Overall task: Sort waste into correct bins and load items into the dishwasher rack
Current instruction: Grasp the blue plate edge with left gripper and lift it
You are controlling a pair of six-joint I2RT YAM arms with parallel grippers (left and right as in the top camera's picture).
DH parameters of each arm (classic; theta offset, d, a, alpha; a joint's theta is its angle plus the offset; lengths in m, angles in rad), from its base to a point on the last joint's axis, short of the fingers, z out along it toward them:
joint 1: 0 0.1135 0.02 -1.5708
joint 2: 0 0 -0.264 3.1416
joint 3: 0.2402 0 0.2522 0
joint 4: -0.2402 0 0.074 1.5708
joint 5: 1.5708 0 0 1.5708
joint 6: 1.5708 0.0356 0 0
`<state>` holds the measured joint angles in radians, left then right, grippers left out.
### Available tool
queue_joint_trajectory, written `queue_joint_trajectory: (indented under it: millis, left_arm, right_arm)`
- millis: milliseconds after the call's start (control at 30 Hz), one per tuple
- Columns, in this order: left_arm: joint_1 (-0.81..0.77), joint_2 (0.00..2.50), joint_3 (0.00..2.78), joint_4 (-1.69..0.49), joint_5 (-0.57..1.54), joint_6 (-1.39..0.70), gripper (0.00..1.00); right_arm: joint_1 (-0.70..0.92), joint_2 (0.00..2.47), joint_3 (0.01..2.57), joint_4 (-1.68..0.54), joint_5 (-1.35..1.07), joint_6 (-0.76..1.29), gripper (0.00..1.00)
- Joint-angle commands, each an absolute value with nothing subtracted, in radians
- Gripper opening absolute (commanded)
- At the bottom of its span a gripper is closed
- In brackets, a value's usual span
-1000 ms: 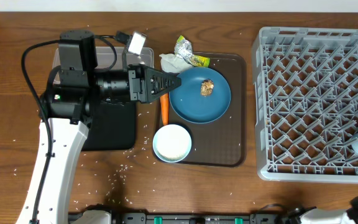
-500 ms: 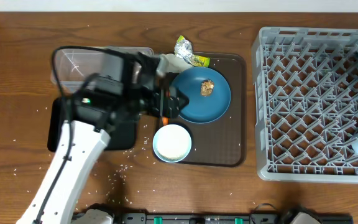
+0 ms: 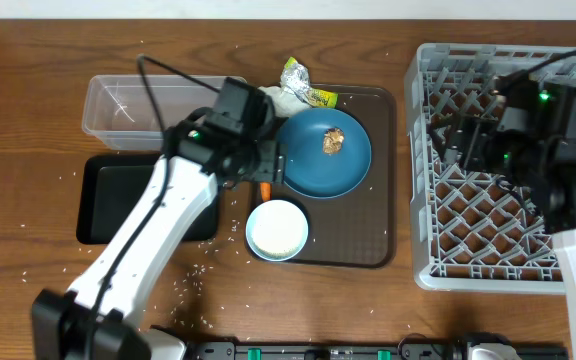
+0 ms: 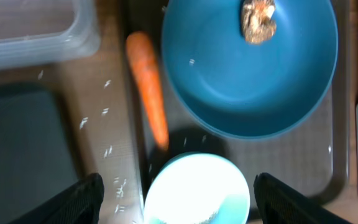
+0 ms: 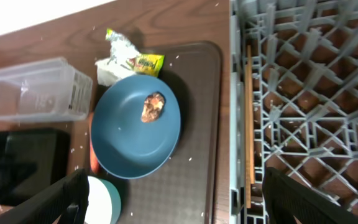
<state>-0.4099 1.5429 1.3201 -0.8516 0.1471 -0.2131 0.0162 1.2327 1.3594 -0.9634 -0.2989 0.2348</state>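
Dark-blue plate [image 3: 320,160] sits on brown serving tray [image 3: 378,215], brown food lump [image 3: 334,141] on it. White bowl [image 3: 277,229] just below the plate. Left gripper [image 3: 268,165] hangs over the tray's left edge, hiding most of the carrot [image 3: 265,189]. Foil wrapper [image 3: 303,85] and tissue [image 3: 272,98] at the tray's top edge. Clear tub [image 3: 128,105] above black tray [image 3: 118,200]. Right gripper [image 3: 455,140] over grey rack [image 3: 488,240].

Left wrist: fingers wide apart, nothing between; carrot lies beside the plate's rim, rice grains [image 4: 107,115] beside it.

Right wrist: fingers wide apart, empty; thin wooden stick [image 5: 248,124] lies in the rack.
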Motion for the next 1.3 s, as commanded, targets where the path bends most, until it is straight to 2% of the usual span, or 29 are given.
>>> queue_joint_trajectory:
  millis: [0, 100, 200, 400, 633, 733, 900, 933, 967, 1267]
  left_arm:
    - [-0.446, 1.629, 1.313, -0.792, 0.122, -0.219, 0.77]
    - [-0.463, 1.705, 1.313, -0.716, 0.117, -0.225, 0.76]
    - [-0.464, 1.773, 1.313, -0.678, 0.09, -0.272, 0.7]
    - [-0.464, 1.853, 1.313, -0.62, 0.014, -0.305, 0.69]
    - [-0.476, 1.95, 1.313, -0.58, 0.037, -0.316, 0.52]
    - [-0.49, 1.977, 1.313, -0.565, 0.049, -0.316, 0.37]
    - [-0.51, 1.98, 1.313, -0.554, 0.043, -0.316, 0.18]
    - [-0.51, 1.98, 1.313, -0.553, 0.043, -0.316, 0.09]
    - [-0.51, 1.98, 1.313, -0.554, 0.043, -0.316, 0.06]
    - [-0.509, 1.873, 1.314, -0.562, 0.036, -0.309, 0.06]
  right_arm:
    - [0.059, 1.274, 1.361, -0.966, -0.258, 0.225, 0.82]
    - [0.075, 1.305, 1.361, -0.978, -0.258, 0.263, 0.81]
    - [0.075, 1.328, 1.361, -0.992, -0.266, 0.269, 0.81]
    - [0.076, 1.335, 1.361, -1.01, -0.266, 0.268, 0.8]
    - [0.076, 1.335, 1.361, -1.01, -0.266, 0.269, 0.8]
    - [0.076, 1.335, 1.361, -1.01, -0.266, 0.268, 0.8]
    - [0.076, 1.335, 1.361, -1.01, -0.266, 0.268, 0.81]
    - [0.076, 1.336, 1.361, -1.01, -0.265, 0.268, 0.81]
    - [0.076, 1.336, 1.361, -1.01, -0.266, 0.268, 0.81]
    - [0.076, 1.335, 1.361, -1.01, -0.265, 0.268, 0.81]
